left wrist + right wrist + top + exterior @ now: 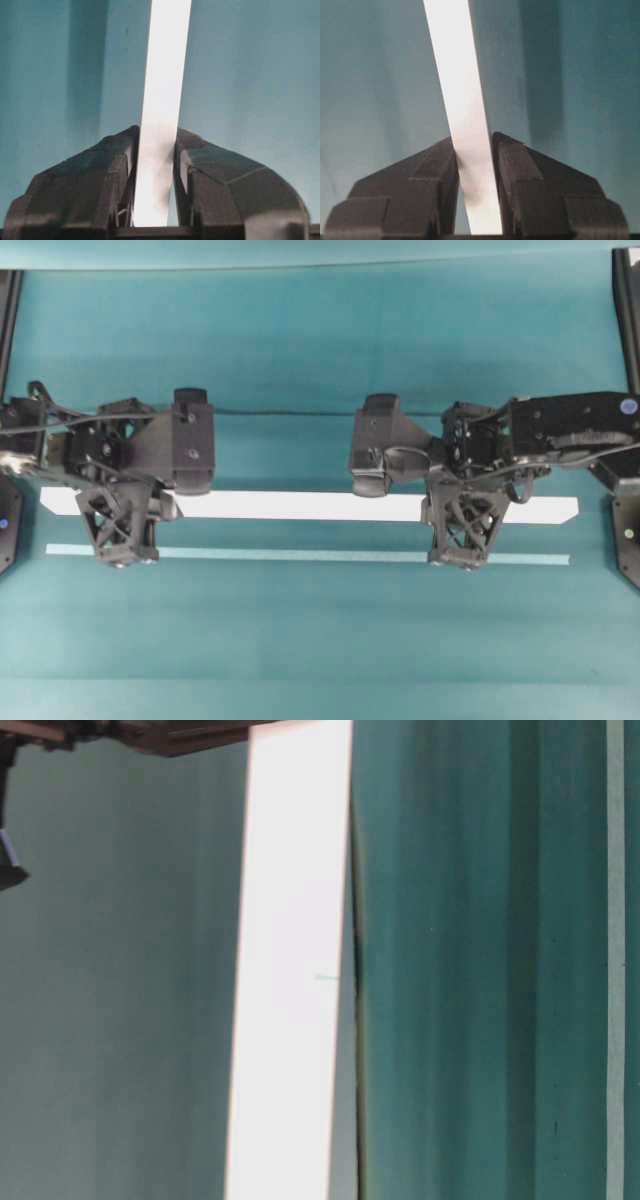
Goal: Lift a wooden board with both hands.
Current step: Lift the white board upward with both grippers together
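My two grippers, left gripper [122,558] and right gripper [459,560], look like matt black plastic, their fingers [95,185] faceted and slightly grainy, with an open lattice pattern seen from overhead. The wooden board [300,505] between them has a smooth, bright white finish that glares in the light, with no grain visible. The table surface [320,640] looks like soft, matt teal cloth with faint creases.

Table [320,640] — covered edge to edge in teal cloth, faint lengthwise creases. A thin pale teal strip [300,555] lies flat on it — long, narrow, running nearly the full width.
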Tool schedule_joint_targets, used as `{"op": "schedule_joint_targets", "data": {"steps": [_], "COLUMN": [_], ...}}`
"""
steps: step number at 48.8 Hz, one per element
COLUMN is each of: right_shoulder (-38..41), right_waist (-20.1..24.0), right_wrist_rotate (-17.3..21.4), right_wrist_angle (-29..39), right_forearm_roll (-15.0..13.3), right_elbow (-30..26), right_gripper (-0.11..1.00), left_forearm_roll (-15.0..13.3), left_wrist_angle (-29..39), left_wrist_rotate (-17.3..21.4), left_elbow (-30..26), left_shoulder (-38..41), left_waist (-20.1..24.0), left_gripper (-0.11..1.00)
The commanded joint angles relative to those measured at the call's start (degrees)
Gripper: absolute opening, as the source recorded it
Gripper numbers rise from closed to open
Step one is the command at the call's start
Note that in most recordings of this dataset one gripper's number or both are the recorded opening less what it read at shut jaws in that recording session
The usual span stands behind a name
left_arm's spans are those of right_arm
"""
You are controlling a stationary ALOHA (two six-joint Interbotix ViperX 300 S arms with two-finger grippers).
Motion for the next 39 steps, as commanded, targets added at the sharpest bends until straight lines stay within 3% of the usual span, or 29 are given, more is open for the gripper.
{"op": "schedule_joint_targets", "data": {"steps": [1,26,39], "right_shoulder": [-0.44,-1.41,-0.88], "right_waist": [-0.26,-1.41,-1.49], "right_wrist_rotate": [0.26,0.53,0.53], "right_wrist_angle": [2.11,14.50,22.24], "right_forearm_roll": [0.09,0.09,0.00], "right_elbow": [-2.64,-13.62,-22.24], "right_gripper": [0.22,0.22,0.22], "left_forearm_roll": [0.18,0.18,0.18], "left_wrist_angle": [1.85,10.90,15.56], "left_wrist_rotate": [-0.26,-0.26,-0.26], "left_elbow": [-3.43,-13.01,-17.40], "left_shoulder": [-1.23,-2.46,-2.90], "left_waist": [0.26,1.67,1.76], "left_gripper": [0.18,0.18,0.18]}}
